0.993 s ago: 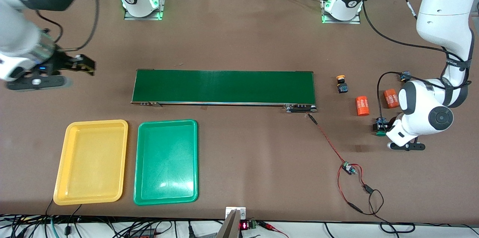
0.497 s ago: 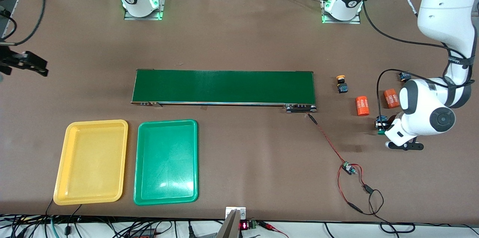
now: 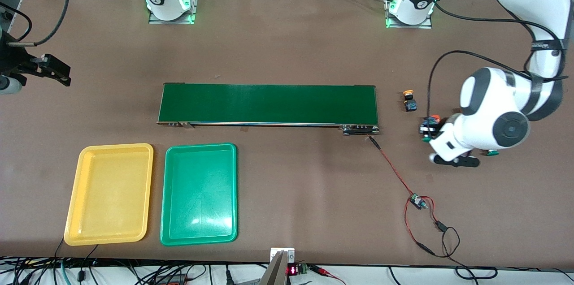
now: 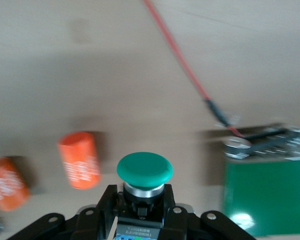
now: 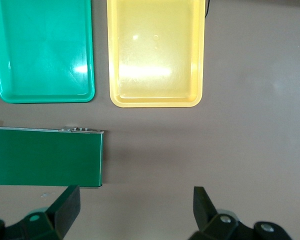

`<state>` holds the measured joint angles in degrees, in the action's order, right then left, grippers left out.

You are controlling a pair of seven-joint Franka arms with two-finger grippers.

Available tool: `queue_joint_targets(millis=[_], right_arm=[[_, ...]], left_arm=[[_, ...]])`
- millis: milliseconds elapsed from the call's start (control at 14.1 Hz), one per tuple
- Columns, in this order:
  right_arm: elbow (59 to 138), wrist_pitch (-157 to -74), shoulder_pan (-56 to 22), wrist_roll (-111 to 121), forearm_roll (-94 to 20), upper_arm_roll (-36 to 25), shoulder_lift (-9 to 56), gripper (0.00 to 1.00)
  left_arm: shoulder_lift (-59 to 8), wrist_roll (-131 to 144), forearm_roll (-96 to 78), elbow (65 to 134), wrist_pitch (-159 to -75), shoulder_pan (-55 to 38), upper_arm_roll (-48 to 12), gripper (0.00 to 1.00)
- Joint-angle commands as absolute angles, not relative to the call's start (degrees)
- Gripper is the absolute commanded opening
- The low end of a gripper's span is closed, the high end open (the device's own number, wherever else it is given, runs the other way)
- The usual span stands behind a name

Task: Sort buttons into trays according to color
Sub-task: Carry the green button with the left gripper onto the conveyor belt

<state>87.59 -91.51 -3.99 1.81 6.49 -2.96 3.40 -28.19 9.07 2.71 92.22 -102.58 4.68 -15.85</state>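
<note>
Two claws | left claw grips domed green button | right claw spread, bare

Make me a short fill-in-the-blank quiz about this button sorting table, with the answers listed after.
1. The left gripper is shut on a button whose cap is ____.
2. The green tray lies between the yellow tray and the ____ arm's end of the table.
3. The right gripper has its fingers ____.
4. The yellow-capped button rests on the ____.

Answers: green; left; open; table
</note>
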Motion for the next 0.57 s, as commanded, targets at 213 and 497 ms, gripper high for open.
queue_joint_targets(millis=[213, 497], right_arm=[[87.5, -90.3, -3.7, 1.2, 5.0, -3.0, 2.7, 1.00], [87.5, -90.4, -3.9, 1.3, 5.0, -2.8, 2.8, 1.00]], left_arm=[[-25.9, 25.9, 0.1, 100.3, -105.5, 5.1, -29.7, 0.20], [-24.3, 28.8, 0.2, 110.8, -117.0, 4.8, -31.6, 0.21]])
